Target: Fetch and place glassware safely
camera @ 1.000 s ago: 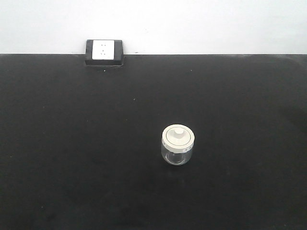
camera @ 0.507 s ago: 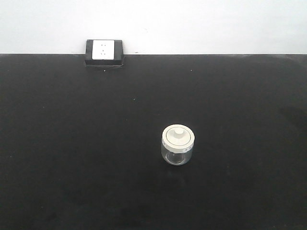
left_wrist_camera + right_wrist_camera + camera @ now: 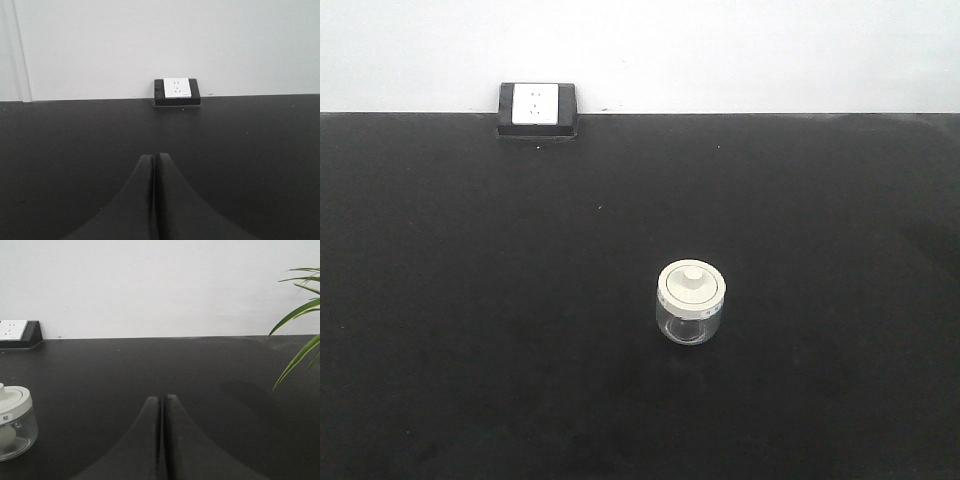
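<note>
My left gripper point(image 3: 154, 159): jaws pressed together, empty. My right gripper point(image 3: 162, 400): same. Glass jar point(image 3: 691, 305): squat, clear, cream knobbed lid point(image 3: 692, 284), upright on matte black table point(image 3: 470, 300).

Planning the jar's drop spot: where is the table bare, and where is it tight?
Almost everywhere. The glass jar stands alone right of centre on the black table; bare patches lie left of it, in front, and behind up to the wall. Only the socket box occupies the far left edge. Plant leaves overhang the right side.

Even, soft light, pale wall point(image 3: 720, 50) bright (near washed out), faint shadows, sharp focus
</note>
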Tool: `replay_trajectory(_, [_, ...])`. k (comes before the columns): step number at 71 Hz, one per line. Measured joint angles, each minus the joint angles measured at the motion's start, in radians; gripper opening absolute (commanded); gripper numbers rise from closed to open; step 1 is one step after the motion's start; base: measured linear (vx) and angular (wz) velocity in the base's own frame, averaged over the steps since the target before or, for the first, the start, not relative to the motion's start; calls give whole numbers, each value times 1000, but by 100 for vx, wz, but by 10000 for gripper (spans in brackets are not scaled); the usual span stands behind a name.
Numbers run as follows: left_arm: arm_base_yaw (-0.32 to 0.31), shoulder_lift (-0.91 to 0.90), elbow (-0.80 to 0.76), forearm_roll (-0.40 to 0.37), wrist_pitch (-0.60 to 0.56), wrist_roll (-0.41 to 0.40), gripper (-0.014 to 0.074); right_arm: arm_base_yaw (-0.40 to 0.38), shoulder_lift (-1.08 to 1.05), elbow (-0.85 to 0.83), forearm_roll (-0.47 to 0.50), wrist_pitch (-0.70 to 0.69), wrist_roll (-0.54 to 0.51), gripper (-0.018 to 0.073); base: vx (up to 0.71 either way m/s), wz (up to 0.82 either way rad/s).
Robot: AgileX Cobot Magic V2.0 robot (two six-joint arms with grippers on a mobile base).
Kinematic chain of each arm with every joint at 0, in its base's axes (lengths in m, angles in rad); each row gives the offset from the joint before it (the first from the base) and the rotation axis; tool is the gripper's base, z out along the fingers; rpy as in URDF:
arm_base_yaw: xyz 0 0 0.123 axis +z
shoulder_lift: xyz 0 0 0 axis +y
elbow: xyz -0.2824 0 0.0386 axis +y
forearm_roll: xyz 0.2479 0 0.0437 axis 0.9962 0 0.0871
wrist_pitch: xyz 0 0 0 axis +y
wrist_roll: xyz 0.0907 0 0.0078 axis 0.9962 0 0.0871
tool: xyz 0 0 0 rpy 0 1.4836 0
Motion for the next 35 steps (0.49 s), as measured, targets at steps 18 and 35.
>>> replay_trajectory(18, [0,0,0,0,0,0,-7,0,0,0,0,0,0,-8,0,0])
replay_trajectory(35, [0,0,0,0,0,0,-7,0,0,0,0,0,0,-8,0,0])
